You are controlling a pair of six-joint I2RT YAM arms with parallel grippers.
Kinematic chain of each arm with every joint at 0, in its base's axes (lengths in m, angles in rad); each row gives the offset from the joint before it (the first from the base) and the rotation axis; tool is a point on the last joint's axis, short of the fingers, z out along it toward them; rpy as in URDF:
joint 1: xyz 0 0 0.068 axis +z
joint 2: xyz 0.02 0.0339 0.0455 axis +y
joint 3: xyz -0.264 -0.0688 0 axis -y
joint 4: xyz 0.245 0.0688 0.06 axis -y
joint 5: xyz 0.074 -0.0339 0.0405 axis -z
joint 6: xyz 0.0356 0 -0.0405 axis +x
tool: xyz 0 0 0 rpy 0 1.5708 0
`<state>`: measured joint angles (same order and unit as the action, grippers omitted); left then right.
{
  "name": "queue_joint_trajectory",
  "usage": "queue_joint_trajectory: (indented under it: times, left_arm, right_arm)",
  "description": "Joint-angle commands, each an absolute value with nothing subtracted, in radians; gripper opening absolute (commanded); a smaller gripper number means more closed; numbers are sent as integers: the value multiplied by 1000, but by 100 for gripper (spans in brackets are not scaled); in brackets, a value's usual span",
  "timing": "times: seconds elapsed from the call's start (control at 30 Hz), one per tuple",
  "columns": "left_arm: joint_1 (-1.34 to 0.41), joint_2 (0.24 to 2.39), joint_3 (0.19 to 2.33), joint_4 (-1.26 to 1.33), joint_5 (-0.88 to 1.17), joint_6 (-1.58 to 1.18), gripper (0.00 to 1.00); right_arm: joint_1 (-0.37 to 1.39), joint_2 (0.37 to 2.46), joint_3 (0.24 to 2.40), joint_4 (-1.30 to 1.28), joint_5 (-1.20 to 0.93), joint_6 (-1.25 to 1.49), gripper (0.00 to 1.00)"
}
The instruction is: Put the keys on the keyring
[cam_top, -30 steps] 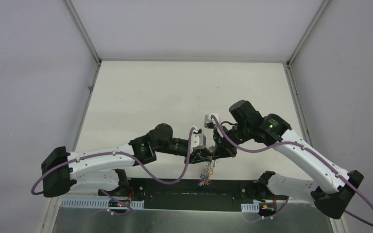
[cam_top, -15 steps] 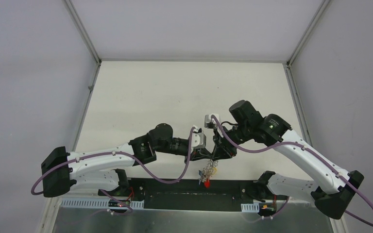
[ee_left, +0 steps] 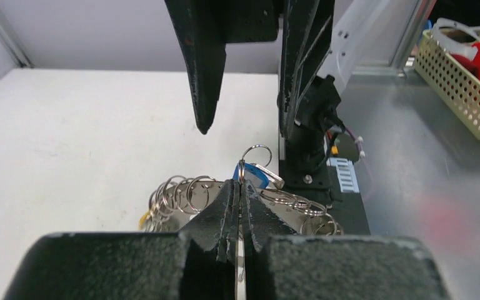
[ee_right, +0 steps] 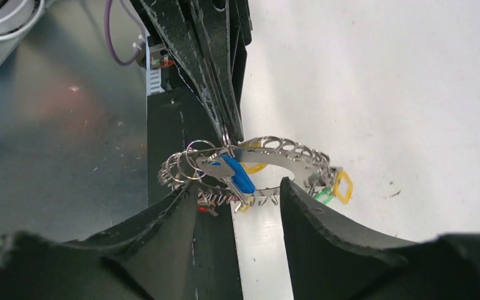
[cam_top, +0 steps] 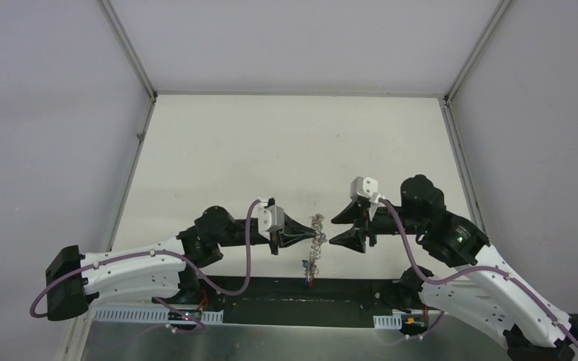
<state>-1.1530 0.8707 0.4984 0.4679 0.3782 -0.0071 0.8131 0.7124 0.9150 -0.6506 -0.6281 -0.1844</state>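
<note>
The jaws of the left gripper (ee_left: 240,187) are closed flat on a small wire ring of the keyring (ee_right: 287,150), which is held in the air over the near edge of the table (cam_top: 271,150). The jaws of the right gripper (ee_right: 237,186) are seen well parted, with nothing gripped, their tips just beside the loop. A key with a blue tag (ee_right: 237,177) is hung close to the pinched ring; a yellow tag (ee_right: 342,186) and a green tag (ee_right: 324,197) are seen further along the loop
</note>
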Motion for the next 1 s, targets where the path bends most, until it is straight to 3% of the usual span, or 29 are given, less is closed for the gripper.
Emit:
queue_joint_trajectory:
  times: [0.0,0.2,0.6,0.83,0.93,0.97]
  left_arm:
    - [-1162,818,467,751,339,-47,0]
    - [-1162,824,454,835,362,-55,0]
    - [-1161,856,475,815,370,-60,0]
    - [-1161,853,475,808,362,-62,0]
    - [-1161,853,481,793,366,-61,0]
    - [-1161,853,483,790,368,-61,0]
  right_arm:
    - [809,652,848,-398,-672,-111,53]
    - [810,667,853,-321,-723,-40,51]
    - [810,675,848,-241,-743,69,65]
    - [810,669,855,-332,-678,50,48]
    - [810,664,861,-369,-678,50,48]
    - [810,663,863,-379,-680,39,43]
